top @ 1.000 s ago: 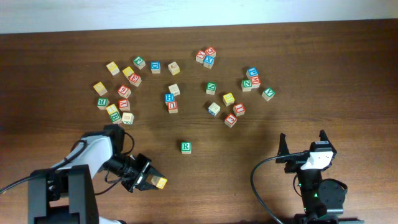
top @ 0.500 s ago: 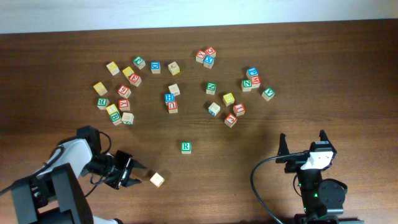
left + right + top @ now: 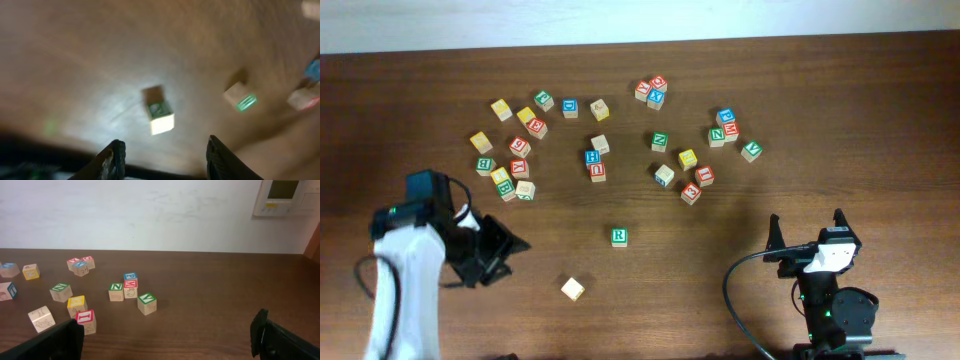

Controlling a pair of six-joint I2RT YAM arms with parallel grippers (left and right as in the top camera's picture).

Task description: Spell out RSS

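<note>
Centrally, green R cube (image 3: 619, 236), pale cube (image 3: 573, 289) nearby, left claw (image 3: 165, 148) spread empty, right claw (image 3: 807, 226) spread.

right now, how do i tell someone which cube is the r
Below the scatter of cubes on the table, two cubes sit apart on the near side. The R cube is the one closer to the scatter, with a white R on green; the other cube has a pale top.

Clustered letter cubes (image 3: 600, 143) crowd the table's (image 3: 880, 90) far half. Toward the near edge only the R cube (image 3: 619, 236) and a pale cube (image 3: 573, 289) stand, with bare wood around both.
</note>
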